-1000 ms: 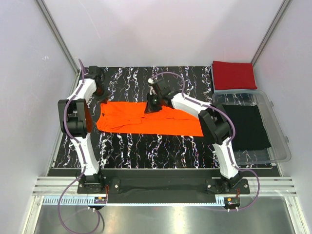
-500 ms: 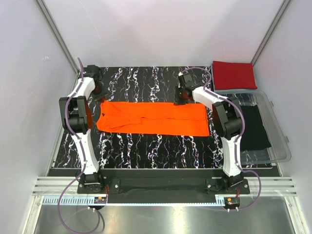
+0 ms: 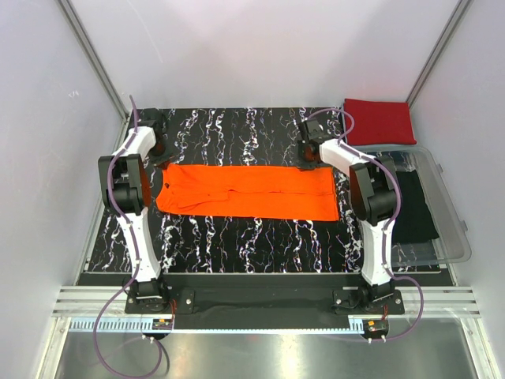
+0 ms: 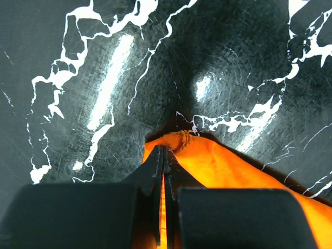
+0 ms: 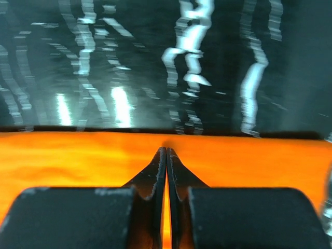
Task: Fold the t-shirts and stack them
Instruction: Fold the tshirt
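Left arm: stretched far from base, elbow raised, left gripper down low, fingers pressed flat together on an edge of the orange t-shirt. Right arm: stretched likewise on the opposite side, right gripper down low, fingers pinched tight on the same t-shirt's far edge.

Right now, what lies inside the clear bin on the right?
A dark cloth lies in the clear bin. The right arm covers its left edge; anything beneath is hidden.
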Controlling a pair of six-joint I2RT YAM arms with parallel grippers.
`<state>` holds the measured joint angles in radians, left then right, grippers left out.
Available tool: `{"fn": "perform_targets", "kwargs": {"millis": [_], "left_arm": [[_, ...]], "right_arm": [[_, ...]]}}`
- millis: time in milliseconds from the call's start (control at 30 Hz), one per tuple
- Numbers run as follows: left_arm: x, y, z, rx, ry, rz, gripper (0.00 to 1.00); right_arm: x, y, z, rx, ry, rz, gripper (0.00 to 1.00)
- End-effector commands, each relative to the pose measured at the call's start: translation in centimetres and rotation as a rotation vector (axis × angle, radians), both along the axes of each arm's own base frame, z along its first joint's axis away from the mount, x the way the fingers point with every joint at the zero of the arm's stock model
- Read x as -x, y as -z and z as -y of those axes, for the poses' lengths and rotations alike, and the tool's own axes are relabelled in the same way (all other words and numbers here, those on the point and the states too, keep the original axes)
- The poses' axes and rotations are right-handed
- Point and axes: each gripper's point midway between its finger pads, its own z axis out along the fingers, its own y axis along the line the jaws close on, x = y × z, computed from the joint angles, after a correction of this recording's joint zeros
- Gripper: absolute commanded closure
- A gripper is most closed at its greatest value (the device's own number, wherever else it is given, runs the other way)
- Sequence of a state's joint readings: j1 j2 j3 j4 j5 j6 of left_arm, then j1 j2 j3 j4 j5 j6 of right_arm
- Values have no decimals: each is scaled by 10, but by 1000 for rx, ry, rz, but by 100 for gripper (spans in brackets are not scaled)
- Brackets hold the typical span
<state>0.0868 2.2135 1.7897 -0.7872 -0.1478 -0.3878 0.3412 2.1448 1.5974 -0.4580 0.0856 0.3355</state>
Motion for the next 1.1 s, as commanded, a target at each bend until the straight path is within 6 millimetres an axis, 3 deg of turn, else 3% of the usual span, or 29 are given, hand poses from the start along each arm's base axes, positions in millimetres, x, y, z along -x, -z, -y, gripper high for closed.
{"fn": "perform_targets", "kwargs": {"millis": [0, 133, 333, 433, 500, 667, 800, 1067], "left_arm": [[-10, -6, -12, -51, -5, 33, 100], [-10, -3, -14, -54, -16, 28, 100], [-7, -2, -19, -54, -35, 21, 100], [-10, -17, -17, -42, -42, 56, 100], [-17, -39, -13, -23, -29, 108, 100], [-31, -80, 8, 76, 42, 229, 88], [-32, -68, 29, 180, 90, 222, 92], [-20, -18, 17, 134, 30, 112, 98]], "right_arm": [[-6, -32, 30, 69, 58, 77, 93], [-7, -34, 42, 78, 77, 78, 93], [-5, -14, 67, 106, 129, 34, 94], [-4, -13, 64, 84, 119, 28, 94], [-4, -14, 62, 76, 116, 29, 94], [-5, -13, 62, 77, 114, 29, 94], [-4, -13, 62, 70, 117, 26, 94], [-3, -9, 64, 79, 118, 18, 94]]}}
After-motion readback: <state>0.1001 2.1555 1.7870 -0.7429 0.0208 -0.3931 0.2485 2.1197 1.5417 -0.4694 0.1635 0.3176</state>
